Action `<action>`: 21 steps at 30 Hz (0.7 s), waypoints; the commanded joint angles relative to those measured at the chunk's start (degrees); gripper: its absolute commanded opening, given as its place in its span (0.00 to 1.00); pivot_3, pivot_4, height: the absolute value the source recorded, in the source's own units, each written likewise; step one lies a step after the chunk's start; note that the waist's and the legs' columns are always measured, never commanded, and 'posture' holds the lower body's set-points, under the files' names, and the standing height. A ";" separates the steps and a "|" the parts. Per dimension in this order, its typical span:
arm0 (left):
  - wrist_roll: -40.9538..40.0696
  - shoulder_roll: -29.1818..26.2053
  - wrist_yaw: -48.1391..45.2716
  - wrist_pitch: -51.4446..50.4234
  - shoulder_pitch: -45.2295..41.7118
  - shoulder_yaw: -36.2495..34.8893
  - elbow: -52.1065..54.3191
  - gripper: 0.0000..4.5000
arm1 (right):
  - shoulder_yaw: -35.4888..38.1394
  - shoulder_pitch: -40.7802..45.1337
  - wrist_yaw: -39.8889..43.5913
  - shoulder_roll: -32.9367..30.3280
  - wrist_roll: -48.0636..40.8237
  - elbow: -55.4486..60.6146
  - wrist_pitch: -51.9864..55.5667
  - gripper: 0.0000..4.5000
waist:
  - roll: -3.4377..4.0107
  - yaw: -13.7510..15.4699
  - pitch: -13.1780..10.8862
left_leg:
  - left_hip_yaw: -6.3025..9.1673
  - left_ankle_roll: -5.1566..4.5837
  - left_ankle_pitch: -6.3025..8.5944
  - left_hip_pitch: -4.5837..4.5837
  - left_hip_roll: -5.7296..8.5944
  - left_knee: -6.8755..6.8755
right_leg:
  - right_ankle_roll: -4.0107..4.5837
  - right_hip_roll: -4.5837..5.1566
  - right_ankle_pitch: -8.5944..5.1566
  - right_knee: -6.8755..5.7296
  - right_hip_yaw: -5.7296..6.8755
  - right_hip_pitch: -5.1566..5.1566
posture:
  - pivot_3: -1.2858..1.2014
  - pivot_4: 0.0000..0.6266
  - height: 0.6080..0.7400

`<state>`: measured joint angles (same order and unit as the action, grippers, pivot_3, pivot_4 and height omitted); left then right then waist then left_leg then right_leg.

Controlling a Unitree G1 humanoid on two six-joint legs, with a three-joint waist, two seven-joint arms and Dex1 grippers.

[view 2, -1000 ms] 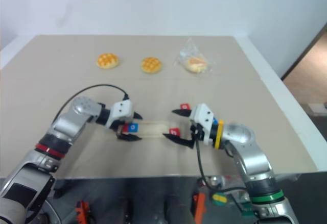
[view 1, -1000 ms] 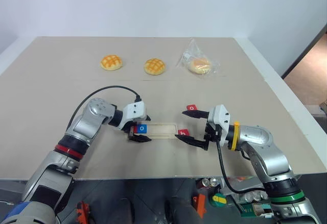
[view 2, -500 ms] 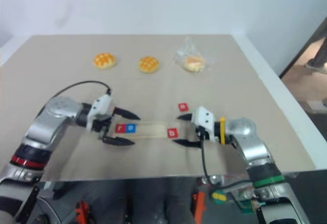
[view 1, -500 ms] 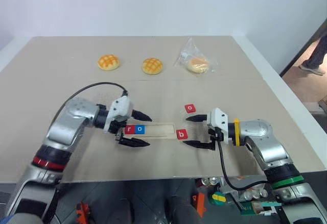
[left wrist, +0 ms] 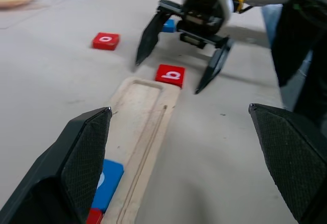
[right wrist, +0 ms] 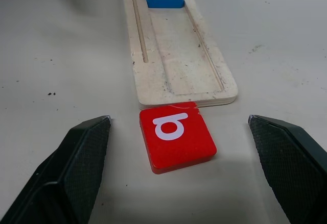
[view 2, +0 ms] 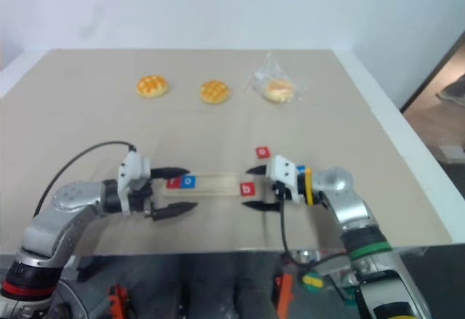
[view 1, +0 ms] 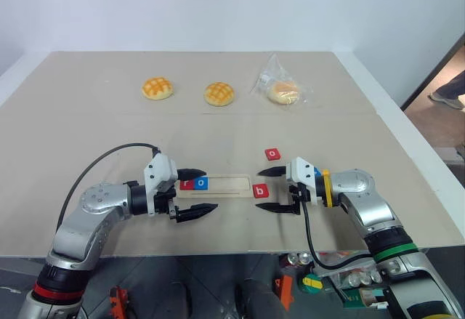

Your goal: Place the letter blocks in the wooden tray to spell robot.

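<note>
The wooden tray (view 1: 225,184) lies near the table's front edge. At its left end sit a red r block (view 1: 187,183) and a blue o block (view 1: 203,183), side by side. A red b block (right wrist: 176,137) lies flat on the table, touching the tray's right end. A red o block (view 1: 272,154) lies further back. My right gripper (view 1: 258,190) is open, low over the table, with one finger on each side of the b block and touching nothing. My left gripper (view 1: 211,188) is open and empty at the tray's left end, its fingers astride the two placed blocks.
Two round buns (view 1: 158,88) (view 1: 219,94) and a bagged bun (view 1: 282,90) lie along the far side of the table. The table's front edge (view 1: 240,250) runs just below both grippers. A small blue piece (left wrist: 168,25) shows behind the right gripper.
My left gripper has pulled back leftward from the tray, leaving the r and o blocks in it. My right gripper has sunk to the table around the b block.
</note>
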<state>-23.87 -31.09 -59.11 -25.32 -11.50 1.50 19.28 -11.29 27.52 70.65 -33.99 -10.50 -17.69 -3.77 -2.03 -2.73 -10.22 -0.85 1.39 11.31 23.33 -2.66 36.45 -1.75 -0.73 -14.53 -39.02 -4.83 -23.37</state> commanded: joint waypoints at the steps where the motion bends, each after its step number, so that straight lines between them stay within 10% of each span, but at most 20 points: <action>1: 0.92 -1.62 1.36 0.99 2.31 0.73 3.40 0.99 | 1.38 -4.68 -2.20 -0.24 -1.68 7.54 4.20 0.94 | 0.00 0.00 0.00 | 0.00 0.00 0.00 0.00 0.00 -0.01 | 0.00 0.00 -0.01 0.00 0.00 0.00 | 0.52 0.24 1.00; 21: 1.84 -0.58 3.25 2.91 0.47 3.18 0.66 1.00 | 1.84 -14.05 -12.86 -0.44 -1.60 22.75 18.27 0.85 | -0.02 -0.04 0.01 | 0.01 0.01 0.01 -0.03 0.00 -0.01 | 0.02 -0.01 -0.02 0.00 0.01 0.01 | 0.52 0.24 1.00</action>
<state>-22.42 -31.20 -55.54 -23.80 -10.60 4.27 19.35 -8.80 14.25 58.34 -33.91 -12.74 3.22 12.90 -2.05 -2.76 -10.20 -0.85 1.41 11.32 23.30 -2.66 36.43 -1.73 -0.75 -14.55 -39.02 -4.83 -23.37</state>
